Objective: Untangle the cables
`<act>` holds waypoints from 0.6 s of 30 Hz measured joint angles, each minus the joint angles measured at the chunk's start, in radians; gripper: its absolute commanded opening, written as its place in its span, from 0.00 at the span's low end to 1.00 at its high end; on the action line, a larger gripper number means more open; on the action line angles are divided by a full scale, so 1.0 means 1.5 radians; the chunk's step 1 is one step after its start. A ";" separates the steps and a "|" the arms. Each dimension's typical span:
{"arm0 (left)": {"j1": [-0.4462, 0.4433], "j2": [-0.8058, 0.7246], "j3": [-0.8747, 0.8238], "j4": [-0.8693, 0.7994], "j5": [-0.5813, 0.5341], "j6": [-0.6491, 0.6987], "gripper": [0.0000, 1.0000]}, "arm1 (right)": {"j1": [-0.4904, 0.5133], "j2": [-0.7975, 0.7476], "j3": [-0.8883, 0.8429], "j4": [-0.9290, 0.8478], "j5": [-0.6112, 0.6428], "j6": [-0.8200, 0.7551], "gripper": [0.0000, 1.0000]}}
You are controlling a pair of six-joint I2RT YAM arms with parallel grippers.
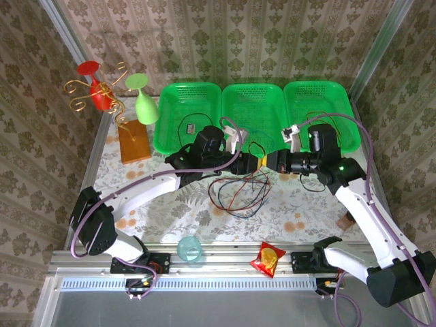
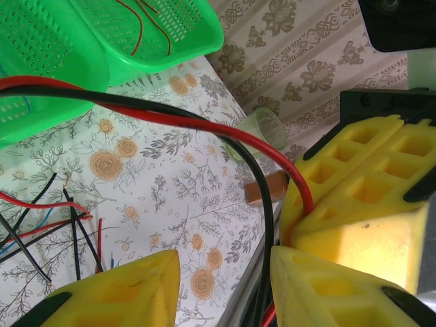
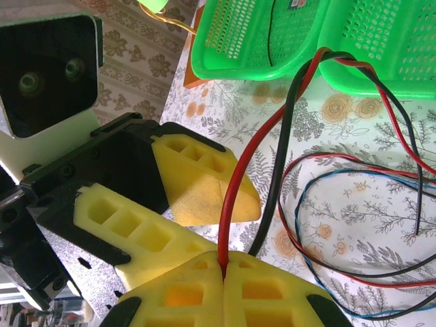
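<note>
A loose tangle of thin black, red and blue cables [image 1: 238, 194] lies mid-table, just in front of both grippers. My right gripper [image 1: 269, 162] [image 3: 223, 262] is shut on a thick red cable [image 3: 235, 184], which rises from its closed tips toward the baskets. A black cable [image 3: 279, 170] runs beside it, outside those tips. Thin red and blue loops [image 3: 280, 205] lie on the cloth in front, slightly to the left. My left gripper [image 1: 251, 163] [image 2: 225, 262] faces the right one, open. The black cable [image 2: 266, 225] hangs just inside its right finger [image 2: 327, 286]. The red cable [image 2: 204, 126] passes above.
Three green baskets [image 1: 163, 136] [image 1: 253, 87] [image 1: 347, 136] line the back; the left and right ones hold cables. A wire stand with red [image 1: 92, 71] and green [image 1: 143, 102] glasses sits back left. A clear cup [image 1: 190, 248] and snack packet [image 1: 268, 259] lie near the front edge.
</note>
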 measured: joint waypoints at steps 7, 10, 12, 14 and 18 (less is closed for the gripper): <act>0.000 -0.004 -0.005 0.001 0.013 0.000 0.38 | -0.017 0.000 -0.001 0.013 -0.001 0.000 0.00; 0.000 -0.009 -0.011 0.001 0.016 0.000 0.37 | -0.019 0.000 -0.001 0.014 -0.001 0.000 0.00; 0.000 -0.016 -0.016 -0.002 0.018 0.000 0.37 | -0.021 0.000 -0.001 0.014 -0.002 -0.002 0.00; 0.001 -0.024 -0.022 -0.004 0.018 0.000 0.37 | -0.025 0.000 -0.001 0.014 -0.003 -0.002 0.00; 0.004 -0.046 -0.041 -0.010 0.017 0.000 0.38 | -0.030 0.000 -0.001 0.014 -0.012 -0.002 0.00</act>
